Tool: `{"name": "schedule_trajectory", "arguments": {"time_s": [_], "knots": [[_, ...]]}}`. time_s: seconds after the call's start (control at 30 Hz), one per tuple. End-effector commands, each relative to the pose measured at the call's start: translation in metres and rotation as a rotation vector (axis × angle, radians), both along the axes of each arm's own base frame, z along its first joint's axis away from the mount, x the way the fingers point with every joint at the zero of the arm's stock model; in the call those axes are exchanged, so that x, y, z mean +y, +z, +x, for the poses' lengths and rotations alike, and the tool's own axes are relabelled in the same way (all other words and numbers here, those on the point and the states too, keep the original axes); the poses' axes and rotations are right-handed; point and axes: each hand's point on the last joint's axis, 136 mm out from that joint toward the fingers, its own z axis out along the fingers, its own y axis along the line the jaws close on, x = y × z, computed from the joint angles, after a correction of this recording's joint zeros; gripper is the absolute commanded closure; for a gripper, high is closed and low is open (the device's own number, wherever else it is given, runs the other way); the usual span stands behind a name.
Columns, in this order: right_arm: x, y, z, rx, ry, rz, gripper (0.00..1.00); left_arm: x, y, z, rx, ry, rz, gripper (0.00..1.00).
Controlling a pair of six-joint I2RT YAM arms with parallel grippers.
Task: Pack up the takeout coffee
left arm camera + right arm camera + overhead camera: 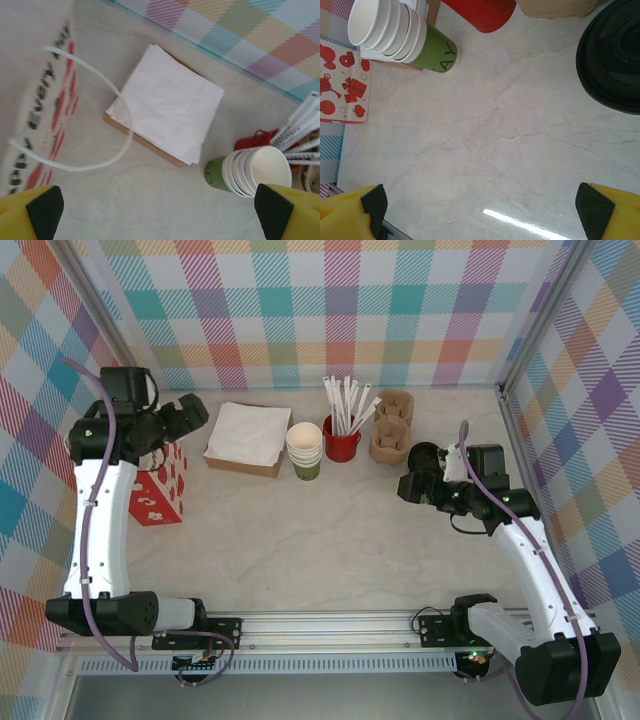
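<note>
The takeout coffee (612, 55) shows its round black lid at the right edge of the right wrist view; its cup body is hidden. From above, that lid (424, 454) sits just right of the front end of the cardboard carriers. My right gripper (482, 210) stands open over bare table, left of and nearer than the lid, with nothing between its fingers; in the top view this gripper (406, 487) points left. My left gripper (159, 210) is open and empty, hovering by the red-and-white gift bag (35, 100) and its white handle loop (90, 150); seen from overhead, it (190, 418) hangs above the bag (160, 490).
A stack of white napkins (245, 435) lies in a cardboard tray. Nested cream cups over a green one (305, 450) stand beside a red cup of straws (340, 438). Cardboard carriers (391, 428) sit at the back right. Plaid walls enclose the table.
</note>
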Motion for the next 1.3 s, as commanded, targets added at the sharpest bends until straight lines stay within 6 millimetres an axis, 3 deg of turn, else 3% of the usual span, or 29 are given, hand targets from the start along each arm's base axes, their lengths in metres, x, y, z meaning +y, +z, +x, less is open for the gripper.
{"name": "schedule_trajectory", "arguments": {"time_s": [0.0,0.27,0.43,0.63,0.93,1.27], "knots": [[0.000,-0.003,-0.001,-0.010,0.019,-0.011,0.02,0.022,0.006,-0.004,0.002,0.000,0.038,0.00],[-0.001,-0.004,0.000,-0.006,0.014,-0.017,0.01,0.082,0.001,-0.009,0.016,0.161,0.015,0.00],[-0.001,-0.006,0.002,0.000,0.016,-0.019,0.01,0.101,-0.010,-0.012,0.032,0.198,0.016,0.00],[0.000,-0.010,0.005,0.011,0.017,-0.013,0.01,0.102,-0.027,-0.004,0.043,0.156,0.025,0.00],[0.000,-0.016,0.007,0.024,0.021,-0.022,0.01,0.102,-0.068,0.004,0.109,0.121,0.008,0.05],[0.000,-0.021,0.008,0.039,0.022,-0.025,0.01,0.094,-0.095,0.008,0.162,0.061,-0.032,0.18]]}}
